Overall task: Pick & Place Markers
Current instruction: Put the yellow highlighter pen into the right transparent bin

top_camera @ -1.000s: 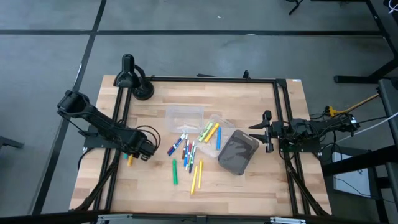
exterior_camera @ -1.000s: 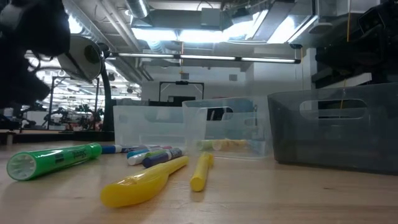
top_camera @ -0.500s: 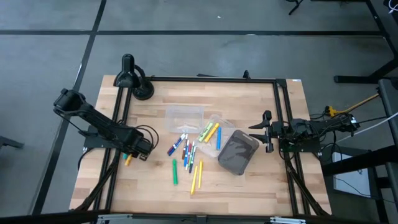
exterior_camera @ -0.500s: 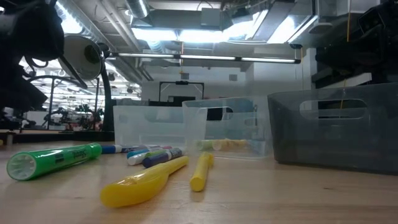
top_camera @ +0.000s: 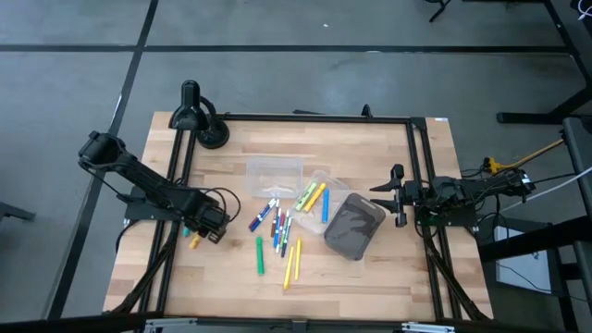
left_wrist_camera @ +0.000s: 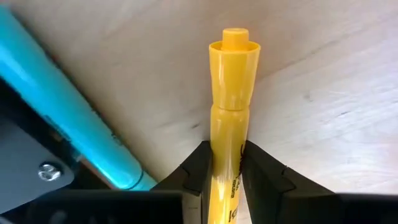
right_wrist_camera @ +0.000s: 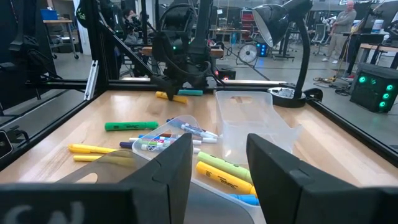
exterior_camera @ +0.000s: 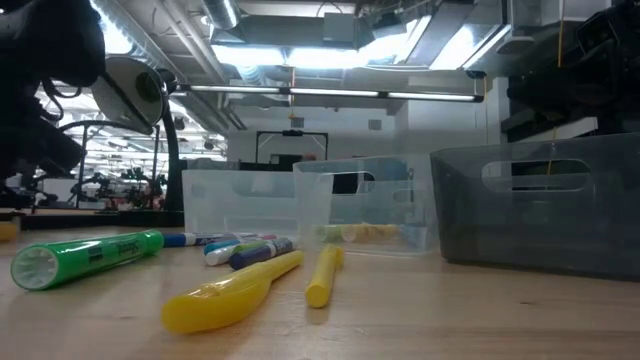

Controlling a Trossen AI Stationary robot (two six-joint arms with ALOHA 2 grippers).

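Gripping a yellow marker [left_wrist_camera: 229, 118] — left tool [left_wrist_camera: 225, 163] clamped round it, right tool [right_wrist_camera: 219, 163] part open.

In the left wrist view the yellow marker [left_wrist_camera: 229, 118] runs off the picture's edge between the left tool's fingers [left_wrist_camera: 198, 171], so its far end is unseen; the teal marker [left_wrist_camera: 68, 106] beside it is cut off too. From above, the left tool [top_camera: 196, 231] hides most of both. The pile of markers [top_camera: 277, 224] is too small to count there
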